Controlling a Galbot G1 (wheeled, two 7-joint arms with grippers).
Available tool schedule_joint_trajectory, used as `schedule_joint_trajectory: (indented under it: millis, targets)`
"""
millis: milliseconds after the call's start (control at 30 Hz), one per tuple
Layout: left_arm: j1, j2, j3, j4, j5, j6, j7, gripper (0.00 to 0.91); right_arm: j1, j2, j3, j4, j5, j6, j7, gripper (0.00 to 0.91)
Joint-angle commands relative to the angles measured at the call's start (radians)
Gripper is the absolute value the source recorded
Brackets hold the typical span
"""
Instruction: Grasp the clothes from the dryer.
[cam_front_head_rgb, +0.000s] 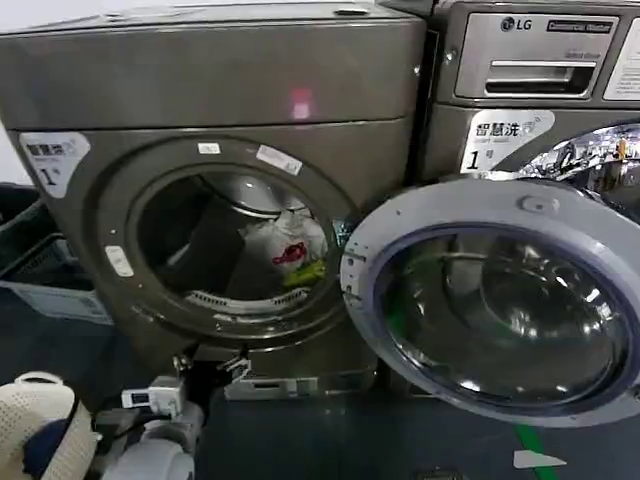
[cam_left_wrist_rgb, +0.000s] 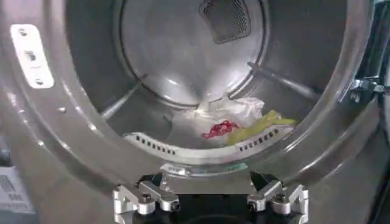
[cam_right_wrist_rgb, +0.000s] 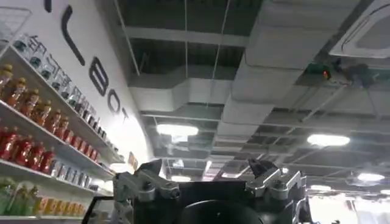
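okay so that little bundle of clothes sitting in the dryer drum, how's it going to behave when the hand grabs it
The clothes lie crumpled in loose folds on the dryer drum floor, so they will probably be floppy, sagging and trailing when lifted. The bundle is far smaller than the drum, so likely light. The left hand, open, may pinch only one layer.

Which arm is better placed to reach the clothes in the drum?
Left. The left gripper, open, faces the bronze-grey dryer's porthole and the white fabric bundle inside. The right gripper points at the ceiling.

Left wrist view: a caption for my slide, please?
Open left gripper faces bronze-grey dryer's drum, white clothes bundle inside.
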Motion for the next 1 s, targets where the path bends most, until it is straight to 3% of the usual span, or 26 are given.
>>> schedule_joint_trajectory:
  millis: [33,1000]
  targets:
    - [0.001,-0.004,0.001,0.004,0.001,0.049,0.000,0.907,0.001,-0.003,0.002,-0.001,0.002,0.000,-0.001,0.907]
    - [-0.002,-0.005,0.006,0.017,-0.002,0.049,0.007,0.907,0.000,0.005,0.009,-0.011,-0.002,-0.002,-0.002,0.907]
